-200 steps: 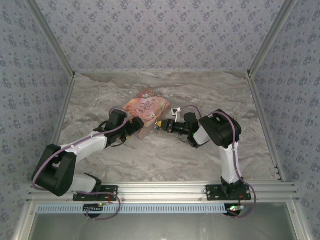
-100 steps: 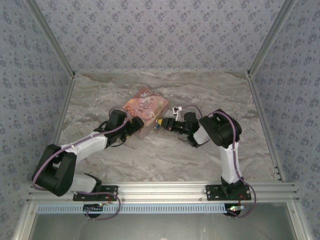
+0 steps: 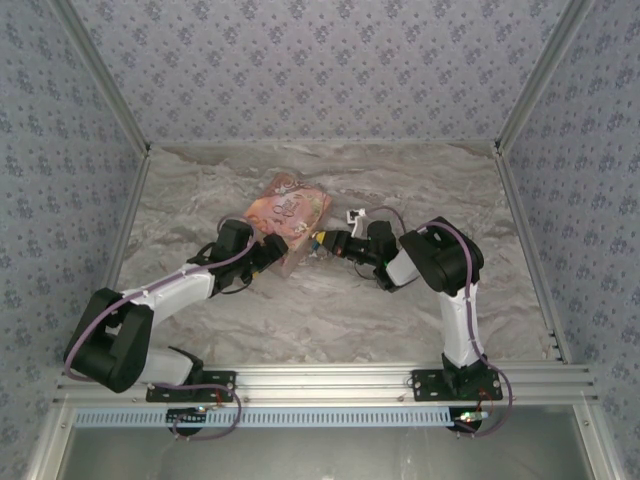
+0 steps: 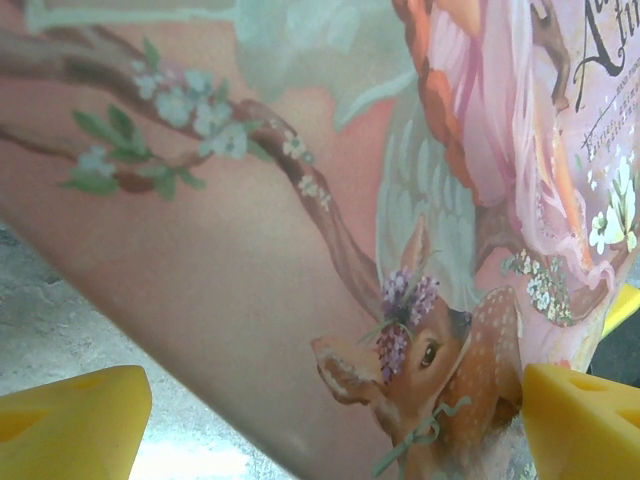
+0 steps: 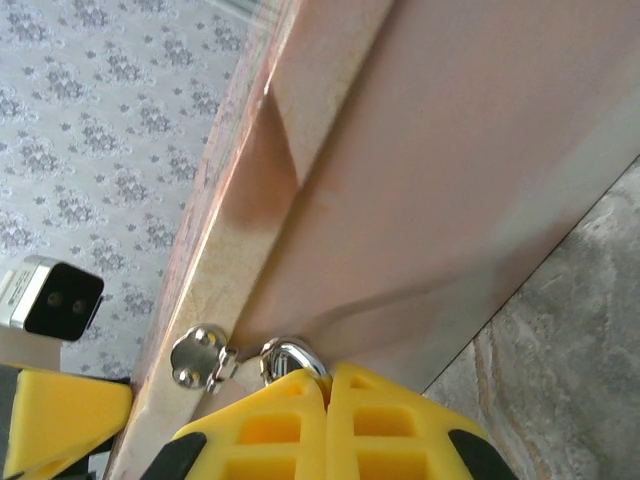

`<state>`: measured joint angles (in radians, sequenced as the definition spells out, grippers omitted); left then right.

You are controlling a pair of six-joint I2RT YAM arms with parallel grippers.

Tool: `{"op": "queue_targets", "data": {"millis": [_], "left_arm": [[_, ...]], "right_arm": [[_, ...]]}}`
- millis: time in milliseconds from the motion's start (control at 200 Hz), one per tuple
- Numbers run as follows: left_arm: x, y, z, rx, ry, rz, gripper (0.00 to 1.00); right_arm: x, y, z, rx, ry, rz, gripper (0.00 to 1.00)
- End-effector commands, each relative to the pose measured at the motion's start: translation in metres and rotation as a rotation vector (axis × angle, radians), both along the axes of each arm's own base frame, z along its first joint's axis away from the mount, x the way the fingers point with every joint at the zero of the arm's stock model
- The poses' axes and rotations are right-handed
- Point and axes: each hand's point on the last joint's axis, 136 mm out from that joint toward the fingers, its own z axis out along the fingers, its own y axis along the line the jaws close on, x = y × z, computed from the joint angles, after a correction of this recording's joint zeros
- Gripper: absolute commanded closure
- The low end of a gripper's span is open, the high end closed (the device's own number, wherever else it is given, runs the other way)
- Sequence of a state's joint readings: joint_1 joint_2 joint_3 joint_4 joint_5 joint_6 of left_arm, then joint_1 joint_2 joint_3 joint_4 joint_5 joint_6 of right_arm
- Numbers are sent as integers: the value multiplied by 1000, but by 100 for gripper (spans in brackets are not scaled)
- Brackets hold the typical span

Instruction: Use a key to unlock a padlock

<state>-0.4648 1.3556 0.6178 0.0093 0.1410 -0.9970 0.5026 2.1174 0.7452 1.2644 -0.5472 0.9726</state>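
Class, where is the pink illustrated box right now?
In the top view, the pink box lies mid-table, flanked by the left gripper and right gripper.

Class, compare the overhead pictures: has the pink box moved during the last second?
Yes. The pink box has shifted slightly to the left and toward the back wall.
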Motion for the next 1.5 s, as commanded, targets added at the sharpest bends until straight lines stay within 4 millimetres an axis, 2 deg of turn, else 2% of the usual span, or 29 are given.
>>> {"op": "queue_targets", "data": {"millis": [0, 205, 405, 610, 770, 1004, 1259, 1374, 1494], "left_arm": [[-36, 27, -44, 121, 172, 21, 7], [-35, 39, -42, 126, 167, 49, 6], [-28, 53, -38, 126, 156, 74, 6], [-14, 70, -32, 117, 145, 98, 6], [6, 77, -10, 91, 86, 95, 5], [27, 81, 38, 98, -66, 82, 3], [22, 95, 72, 145, -188, 112, 2], [16, 105, 79, 173, -209, 140, 1], [10, 111, 80, 181, -210, 155, 1]], "right_arm": [[25, -14, 32, 38, -99, -91, 100], [15, -33, 29, -31, -109, -125, 100], [-1, -43, 43, -95, -147, -104, 100], [-26, -50, 53, -223, -149, -38, 100], [-57, -58, 47, -423, -97, 56, 100], [-100, -77, 37, -623, 47, 156, 100], [-135, -95, 18, -786, 218, 272, 100], [-140, -93, 8, -801, 262, 298, 100], [-136, -90, -4, -815, 291, 312, 100]]}}
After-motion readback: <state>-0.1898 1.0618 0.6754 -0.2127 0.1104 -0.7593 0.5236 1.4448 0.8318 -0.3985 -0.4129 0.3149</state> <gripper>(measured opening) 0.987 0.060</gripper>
